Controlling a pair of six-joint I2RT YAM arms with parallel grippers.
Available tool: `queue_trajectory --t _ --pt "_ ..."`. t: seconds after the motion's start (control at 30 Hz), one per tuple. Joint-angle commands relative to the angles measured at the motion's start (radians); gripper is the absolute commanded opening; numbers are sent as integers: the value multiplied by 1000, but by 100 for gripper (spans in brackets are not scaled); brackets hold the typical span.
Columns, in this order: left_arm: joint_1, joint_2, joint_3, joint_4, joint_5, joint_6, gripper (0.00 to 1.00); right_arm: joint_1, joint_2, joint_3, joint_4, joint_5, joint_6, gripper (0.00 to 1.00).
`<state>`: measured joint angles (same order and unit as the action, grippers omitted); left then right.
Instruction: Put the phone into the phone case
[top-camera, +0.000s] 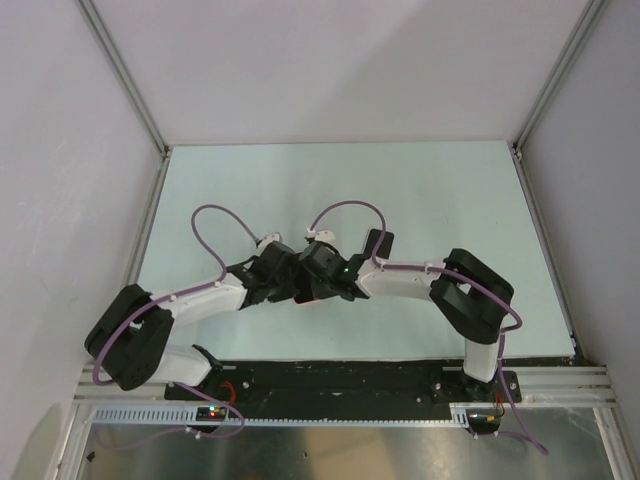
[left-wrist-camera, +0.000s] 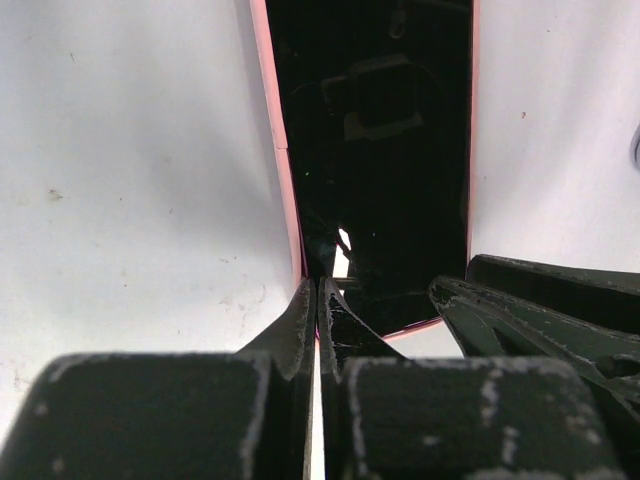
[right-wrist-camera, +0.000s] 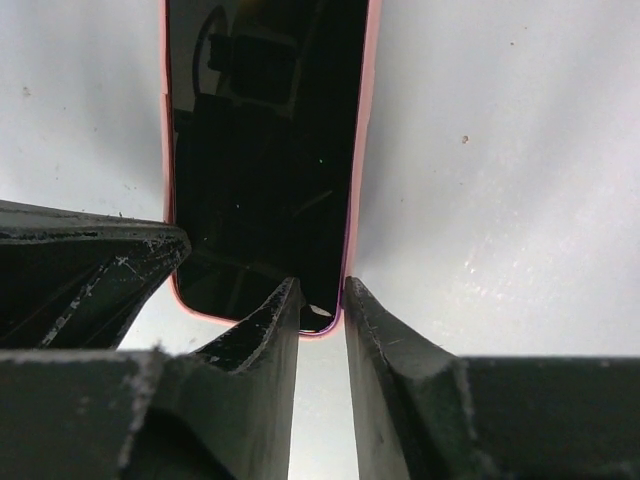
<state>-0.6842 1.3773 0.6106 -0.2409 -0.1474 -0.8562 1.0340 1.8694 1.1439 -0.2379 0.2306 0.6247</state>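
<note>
The phone (left-wrist-camera: 390, 180) is a glossy black slab lying inside the salmon-pink phone case (left-wrist-camera: 283, 170), whose rim shows around it. In the left wrist view my left gripper (left-wrist-camera: 317, 290) is shut, its tips down at the case's left rim by the near corner. The right wrist view shows the phone (right-wrist-camera: 260, 150) and the case (right-wrist-camera: 360, 150) again. There my right gripper (right-wrist-camera: 320, 290) stands slightly open astride the near right corner, with one finger over the phone's face and the other outside the rim. From above, both grippers (top-camera: 283, 283) (top-camera: 325, 280) meet mid-table and hide most of the phone.
The pale table (top-camera: 450, 190) has white walls on three sides and metal corner posts. The arms' bases sit on a black rail (top-camera: 340, 380) at the near edge. Purple cables loop above both wrists.
</note>
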Motion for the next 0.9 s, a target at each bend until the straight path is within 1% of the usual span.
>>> queue_trajectory --t 0.0,0.17,0.33,0.53,0.6,0.73,0.87 --pt "-14 42 4 19 46 11 0 1 134 6 -99 -30 -30 30" --pt "8 -6 49 -11 32 32 1 -21 143 20 -112 -36 -44 32" --pt "46 -45 89 -46 25 68 9 -51 135 22 -103 -68 -69 32" --pt "76 -33 104 -60 24 91 17 -73 73 22 -103 -91 -93 39" --pt "83 -29 106 -60 23 95 19 -80 46 22 -95 -118 -99 44" --pt "92 -16 109 -61 28 104 21 -97 3 22 -68 -166 -108 49" --pt "95 5 108 -59 42 110 23 -127 7 22 -49 -208 -105 49"
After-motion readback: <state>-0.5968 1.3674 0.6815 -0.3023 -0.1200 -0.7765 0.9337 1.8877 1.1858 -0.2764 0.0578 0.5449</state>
